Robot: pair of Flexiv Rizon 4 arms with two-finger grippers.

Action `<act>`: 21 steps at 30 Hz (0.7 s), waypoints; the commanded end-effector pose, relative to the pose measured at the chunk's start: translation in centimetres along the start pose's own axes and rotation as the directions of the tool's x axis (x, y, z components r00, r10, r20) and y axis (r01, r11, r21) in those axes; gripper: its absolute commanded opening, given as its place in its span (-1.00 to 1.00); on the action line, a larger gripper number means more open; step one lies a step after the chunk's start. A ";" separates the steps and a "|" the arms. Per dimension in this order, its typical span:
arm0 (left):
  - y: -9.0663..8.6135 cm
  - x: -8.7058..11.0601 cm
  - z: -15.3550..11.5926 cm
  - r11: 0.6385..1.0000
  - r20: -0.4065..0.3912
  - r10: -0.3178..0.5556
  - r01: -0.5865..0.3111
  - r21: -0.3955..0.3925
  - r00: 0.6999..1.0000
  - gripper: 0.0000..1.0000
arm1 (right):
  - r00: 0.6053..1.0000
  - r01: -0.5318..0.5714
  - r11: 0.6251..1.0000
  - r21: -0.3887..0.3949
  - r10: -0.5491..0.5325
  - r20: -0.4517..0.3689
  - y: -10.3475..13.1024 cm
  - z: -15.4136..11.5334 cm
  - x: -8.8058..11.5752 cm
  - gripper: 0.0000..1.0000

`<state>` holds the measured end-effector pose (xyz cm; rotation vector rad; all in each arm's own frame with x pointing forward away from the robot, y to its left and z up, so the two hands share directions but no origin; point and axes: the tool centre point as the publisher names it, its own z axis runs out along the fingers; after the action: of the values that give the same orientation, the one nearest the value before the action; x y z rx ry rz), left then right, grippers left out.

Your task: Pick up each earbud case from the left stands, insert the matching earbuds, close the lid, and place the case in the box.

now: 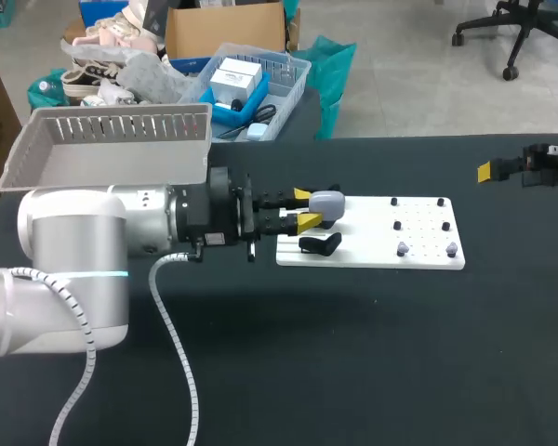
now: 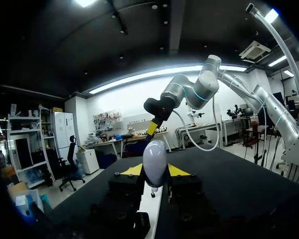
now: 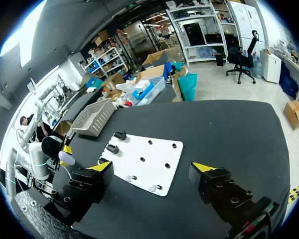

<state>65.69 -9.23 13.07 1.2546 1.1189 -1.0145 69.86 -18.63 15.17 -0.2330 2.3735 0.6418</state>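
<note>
Our left tool (image 1: pixel 306 208) clamps the grey case (image 1: pixel 328 202); we've already lifted it off the board (image 1: pixel 418 246).

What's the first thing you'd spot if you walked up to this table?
The left pincer, its yellow tips pinching a grey earbud case at the white board's left end. Far off at the table's right edge, the right pincer sits wide open.
</note>
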 end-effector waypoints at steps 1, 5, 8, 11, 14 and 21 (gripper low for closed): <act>-0.1 0.0 0.0 1.000 0.003 0.002 -0.002 -0.005 1.000 -1.00 | 1.000 0.001 1.000 -0.002 -0.001 0.000 -0.1 0.1 0.0 1.00; -0.1 0.0 0.0 1.000 0.003 0.002 -0.002 -0.005 1.000 -1.00 | 1.000 0.001 1.000 -0.002 -0.001 0.000 -0.1 0.1 0.0 1.00; 0.0 0.2 -1.1 1.000 -0.017 0.006 -0.006 -0.014 1.000 -1.00 | 1.000 0.001 1.000 -0.002 -0.001 0.000 -0.1 0.1 0.0 1.00; -0.2 0.4 -3.2 1.000 -0.054 0.004 -0.004 0.005 0.999 -1.00 | 1.000 0.001 1.000 -0.002 -0.001 0.000 -0.1 0.1 0.0 1.00; -0.2 0.4 -4.3 0.999 -0.066 0.001 0.001 0.036 0.998 -1.00 | 1.000 0.001 1.000 -0.002 -0.001 0.000 -0.1 0.1 0.0 1.00; 0.2 0.9 -4.5 0.997 -0.081 0.013 -0.007 0.075 0.997 -1.00 | 1.000 0.012 1.000 -0.010 -0.012 -0.026 0.1 0.3 0.7 1.00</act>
<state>65.06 -4.66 12.50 1.3563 1.1520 -0.9962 69.60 -18.51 14.82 -0.2402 2.3853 0.6422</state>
